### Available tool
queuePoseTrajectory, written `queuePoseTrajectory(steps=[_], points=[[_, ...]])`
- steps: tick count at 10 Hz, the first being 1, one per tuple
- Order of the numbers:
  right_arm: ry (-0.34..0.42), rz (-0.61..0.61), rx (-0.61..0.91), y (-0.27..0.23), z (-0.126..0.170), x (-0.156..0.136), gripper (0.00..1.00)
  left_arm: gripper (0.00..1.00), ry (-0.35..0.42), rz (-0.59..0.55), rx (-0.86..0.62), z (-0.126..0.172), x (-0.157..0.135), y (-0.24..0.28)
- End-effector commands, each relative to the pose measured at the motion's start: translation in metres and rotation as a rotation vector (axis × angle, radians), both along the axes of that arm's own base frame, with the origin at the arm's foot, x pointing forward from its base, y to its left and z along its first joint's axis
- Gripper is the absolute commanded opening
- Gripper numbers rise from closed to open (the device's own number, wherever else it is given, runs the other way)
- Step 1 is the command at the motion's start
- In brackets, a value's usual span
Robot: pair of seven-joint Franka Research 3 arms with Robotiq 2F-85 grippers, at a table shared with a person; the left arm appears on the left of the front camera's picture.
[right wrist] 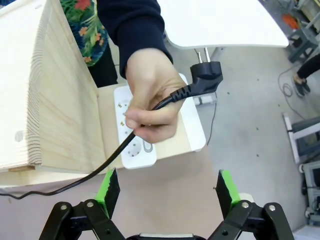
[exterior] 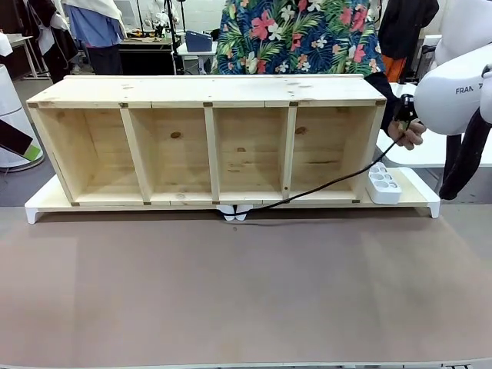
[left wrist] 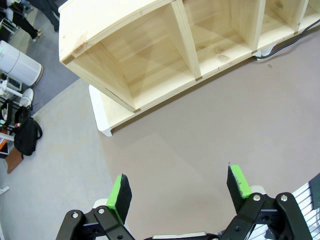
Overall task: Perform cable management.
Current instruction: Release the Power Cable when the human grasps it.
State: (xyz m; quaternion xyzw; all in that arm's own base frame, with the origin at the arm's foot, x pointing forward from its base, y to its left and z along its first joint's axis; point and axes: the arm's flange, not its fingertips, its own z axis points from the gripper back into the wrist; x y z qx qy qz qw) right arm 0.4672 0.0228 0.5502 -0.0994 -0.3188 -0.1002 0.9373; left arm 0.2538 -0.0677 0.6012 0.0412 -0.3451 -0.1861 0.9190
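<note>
Left gripper [left wrist: 180, 192] sat low in frame, jaws wide, empty, over bare table [left wrist: 200, 135]; shelf [left wrist: 165, 45] upper left. Right gripper [right wrist: 164, 192] also spread wide, empty, just under the person's hand [right wrist: 152, 97], which pinched the cable [right wrist: 100, 170] near its plug [right wrist: 207, 77], upper right of centre. Power strip [exterior: 383, 184] lay beside the shelf's right end. Cord looked light, limp, slippery; best grab likely the stiff moulded neck behind the plug.
</note>
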Motion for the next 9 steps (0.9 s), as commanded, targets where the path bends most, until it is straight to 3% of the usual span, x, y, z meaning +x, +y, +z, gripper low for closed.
queuePoseTrajectory(steps=[1,9], points=[[0.008,-0.001,-0.002,0.0006,-0.0021,0.0006,1.00,1.00,-0.006,-0.009,0.005,0.0008,0.0001,0.0005],[0.008,-0.001,-0.002,0.0006,-0.0021,0.0006,1.00,1.00,-0.006,-0.009,0.005,0.0008,0.0001,0.0005]])
